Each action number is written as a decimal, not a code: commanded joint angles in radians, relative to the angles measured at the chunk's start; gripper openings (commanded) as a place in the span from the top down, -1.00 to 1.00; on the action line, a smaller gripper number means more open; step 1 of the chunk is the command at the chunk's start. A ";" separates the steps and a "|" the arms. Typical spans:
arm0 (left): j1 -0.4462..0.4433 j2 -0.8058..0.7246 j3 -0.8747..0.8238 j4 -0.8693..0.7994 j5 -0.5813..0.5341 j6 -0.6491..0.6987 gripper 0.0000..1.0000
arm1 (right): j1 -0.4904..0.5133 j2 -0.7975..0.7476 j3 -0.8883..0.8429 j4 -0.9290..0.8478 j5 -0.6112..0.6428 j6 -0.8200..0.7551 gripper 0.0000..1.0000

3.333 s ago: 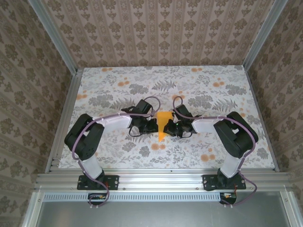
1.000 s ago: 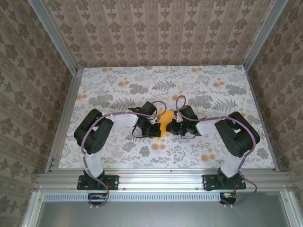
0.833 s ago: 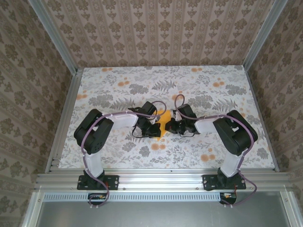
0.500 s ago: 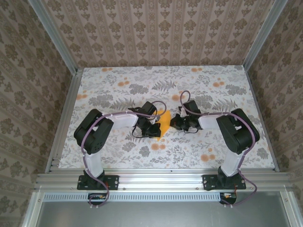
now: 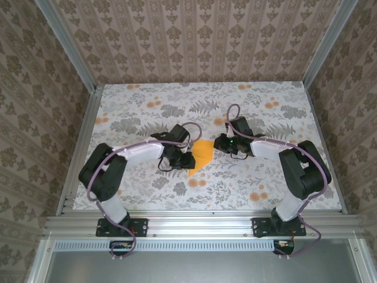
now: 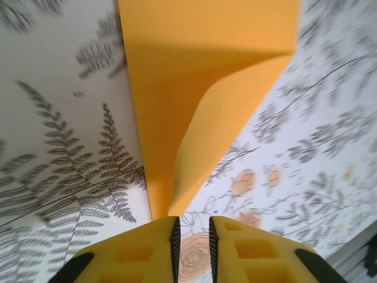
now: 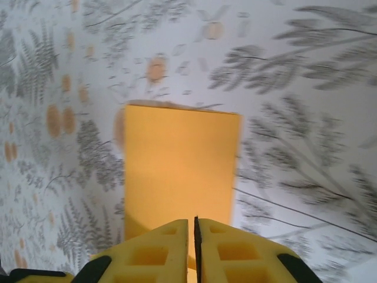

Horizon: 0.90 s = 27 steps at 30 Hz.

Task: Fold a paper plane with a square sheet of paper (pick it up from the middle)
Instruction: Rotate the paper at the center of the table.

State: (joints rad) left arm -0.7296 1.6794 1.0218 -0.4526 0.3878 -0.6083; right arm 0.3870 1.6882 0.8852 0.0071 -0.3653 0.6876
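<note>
Your left gripper (image 6: 193,239) sits slightly parted, released, at the tip of the folded orange-yellow paper (image 6: 194,76) (one flap curls up); your right gripper (image 7: 195,239) has jaws nearly meeting, grasp impossible to tell.

square sheet of paper (image 5: 202,154) | orange-yellow, folded | on tablecloth (image 5: 147,106), flap lifted

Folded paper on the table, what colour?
The folded paper is plain orange-yellow; clearest from right wrist.

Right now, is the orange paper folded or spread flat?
Folded: in the left wrist view, the paper shows one layer doubled over another.
</note>
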 commanded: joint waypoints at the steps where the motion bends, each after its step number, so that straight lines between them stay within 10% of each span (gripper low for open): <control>1: 0.022 -0.077 -0.038 0.049 -0.052 -0.035 0.48 | 0.035 0.037 0.064 -0.055 0.013 -0.039 0.67; 14: 0.026 -0.134 -0.163 0.225 -0.038 -0.133 0.29 | 0.037 0.265 0.272 -0.255 0.172 0.008 0.63; 27: 0.015 -0.129 -0.198 0.415 0.012 -0.122 0.19 | 0.013 0.084 0.119 -0.331 0.369 0.218 0.46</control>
State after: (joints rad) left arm -0.7055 1.5490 0.8219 -0.1165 0.3698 -0.7277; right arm 0.4034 1.8294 1.0508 -0.2512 -0.0761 0.8299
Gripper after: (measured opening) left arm 0.408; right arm 0.259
